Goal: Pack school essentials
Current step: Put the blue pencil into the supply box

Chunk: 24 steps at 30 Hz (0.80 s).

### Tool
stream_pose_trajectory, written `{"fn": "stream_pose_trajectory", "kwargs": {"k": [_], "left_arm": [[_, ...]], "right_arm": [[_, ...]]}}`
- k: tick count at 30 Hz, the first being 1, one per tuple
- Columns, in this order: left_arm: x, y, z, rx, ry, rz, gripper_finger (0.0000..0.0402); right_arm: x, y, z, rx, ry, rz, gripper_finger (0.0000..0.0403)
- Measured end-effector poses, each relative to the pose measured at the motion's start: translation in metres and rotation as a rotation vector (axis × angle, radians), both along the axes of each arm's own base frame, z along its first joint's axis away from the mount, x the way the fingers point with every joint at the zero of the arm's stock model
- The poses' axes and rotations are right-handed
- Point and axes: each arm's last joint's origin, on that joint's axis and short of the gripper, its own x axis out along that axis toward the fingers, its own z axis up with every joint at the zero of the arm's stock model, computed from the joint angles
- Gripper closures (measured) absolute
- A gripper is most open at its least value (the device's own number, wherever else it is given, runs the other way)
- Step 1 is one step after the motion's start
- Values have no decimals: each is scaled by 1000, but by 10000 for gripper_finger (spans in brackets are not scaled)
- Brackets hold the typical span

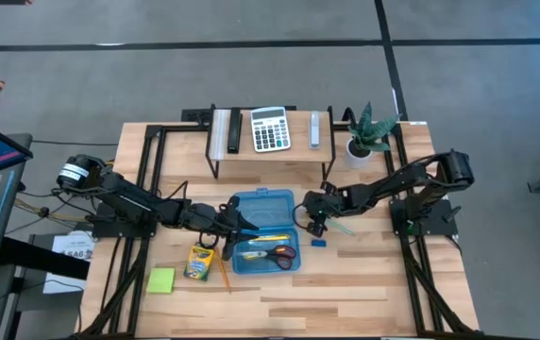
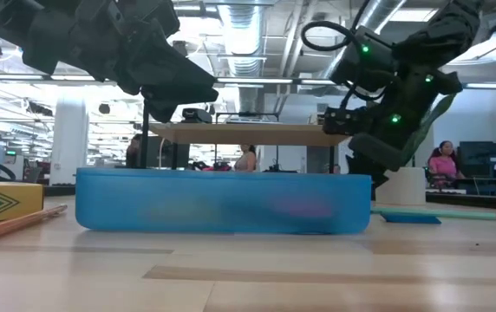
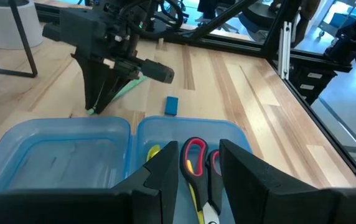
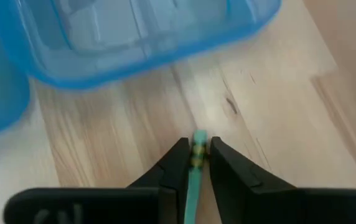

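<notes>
1. Right pincer [image 4: 195,163] is down at the table beside the case, its two dark fingers part open around the slim teal pen [image 4: 195,171], not yet closed on it, which runs back between them with its tip poking out in front.
2. In the high view the right pincer [image 1: 315,210] sits just off the right edge of the translucent blue plastic case [image 1: 262,229], the teal pen [image 1: 339,227] slanting away from it over the wood.
3. Just beside that, the small blue eraser [image 1: 318,243] lies loose on the light wooden table [image 1: 364,283], clear of the case.
4. Left pincer [image 3: 193,171] hovers over the case's tray half, fingers spread apart and holding nothing.
5. Directly beneath it the red-handled scissors [image 3: 196,163] lie inside the tray, and a yellow pencil [image 3: 154,151] shows beside them.
6. The hinged case lies open and flat, lid half toward the back, tray half toward the front.
7. Left of the case: the yellow-green crayon box [image 1: 198,262], an orange pencil [image 1: 223,271] right beside it, and the lime sticky-note pad [image 1: 161,280] farther out.
8. On the raised wooden shelf [image 1: 298,154] at the back sits the grey-white calculator [image 1: 270,129].
</notes>
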Motion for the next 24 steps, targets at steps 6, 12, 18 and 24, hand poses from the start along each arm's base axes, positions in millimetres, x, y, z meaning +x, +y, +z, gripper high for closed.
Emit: {"fn": "stream_pose_trajectory", "kwargs": {"k": [6,12,18,24], "left_arm": [[0,0,0,1,-1,3,300],[0,0,0,1,-1,3,300],[0,0,0,0,-2,2,300],[0,0,0,0,-4,3,300]], "right_arm": [[-6,0,4,7,35,-1,272],[-6,0,0,21,54,-13,254],[-3,-1,-5,32,52,-16,265],[-2,-4,-5,38,48,-28,274]]}}
